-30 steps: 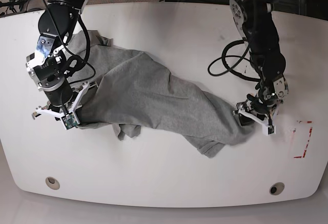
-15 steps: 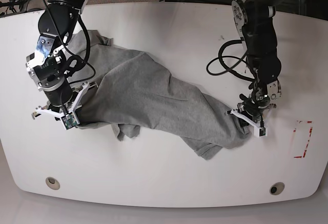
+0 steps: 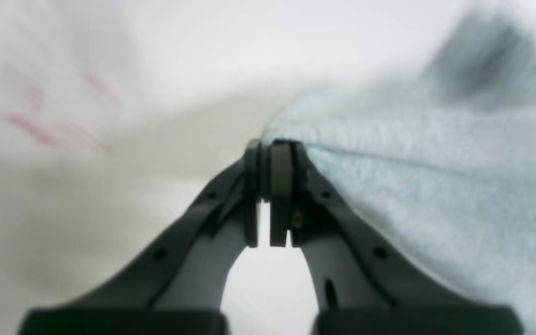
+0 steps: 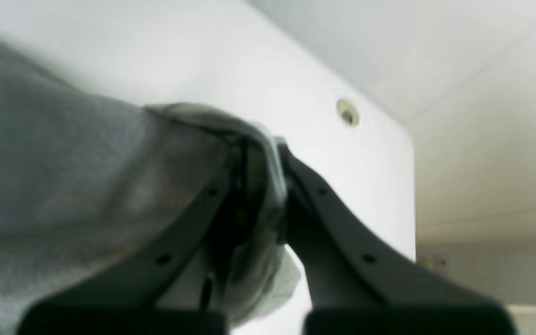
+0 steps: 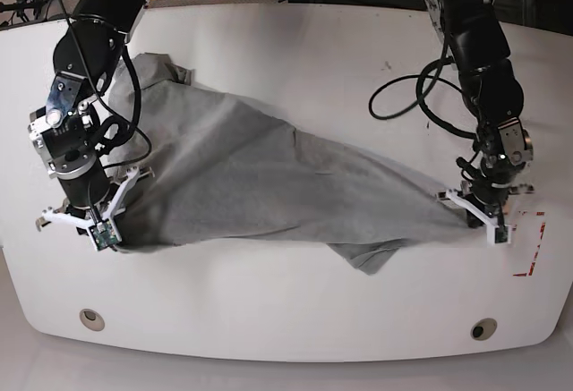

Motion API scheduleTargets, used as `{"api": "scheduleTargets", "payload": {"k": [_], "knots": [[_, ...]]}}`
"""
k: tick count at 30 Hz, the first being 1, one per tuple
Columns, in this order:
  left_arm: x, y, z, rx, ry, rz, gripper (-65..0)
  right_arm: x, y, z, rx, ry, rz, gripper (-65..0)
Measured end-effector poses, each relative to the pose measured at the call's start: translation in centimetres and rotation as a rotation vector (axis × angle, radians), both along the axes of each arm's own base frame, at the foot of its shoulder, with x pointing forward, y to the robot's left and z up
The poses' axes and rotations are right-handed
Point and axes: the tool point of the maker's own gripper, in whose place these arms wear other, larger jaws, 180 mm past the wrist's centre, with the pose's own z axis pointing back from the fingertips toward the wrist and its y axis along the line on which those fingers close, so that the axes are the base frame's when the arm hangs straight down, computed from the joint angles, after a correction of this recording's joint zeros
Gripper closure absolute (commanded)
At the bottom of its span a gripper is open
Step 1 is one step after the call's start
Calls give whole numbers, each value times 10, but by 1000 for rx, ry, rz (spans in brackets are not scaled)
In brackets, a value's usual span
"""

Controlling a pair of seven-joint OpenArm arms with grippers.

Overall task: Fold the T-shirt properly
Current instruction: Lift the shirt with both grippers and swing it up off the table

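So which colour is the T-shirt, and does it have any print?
The T-shirt is plain heather grey with no visible print; the base view shows it best.

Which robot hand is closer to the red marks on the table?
The left one. The left gripper, pinching the T-shirt, sits right beside the red marks. The right gripper holds the shirt's other end, far across the table.

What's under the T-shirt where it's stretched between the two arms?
Only the white table shows around the T-shirt. Whatever lies beneath the cloth is covered. A bunched flap pokes out below its front edge; its other layers are hidden.
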Motion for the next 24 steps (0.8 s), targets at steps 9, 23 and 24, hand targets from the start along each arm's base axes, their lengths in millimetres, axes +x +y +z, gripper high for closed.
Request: {"api": "scheduleTargets", "payload": {"k": [9, 23, 24], "knots": [[-8, 28, 94, 197, -127, -2, 0, 36, -13, 56, -14, -118, -12, 0], [12, 53, 240, 302, -332, 88, 0, 80, 2, 165, -130, -282, 47, 0], [13, 53, 249, 302, -346, 94, 0, 81, 3, 174, -135, -300, 49, 0]]}}
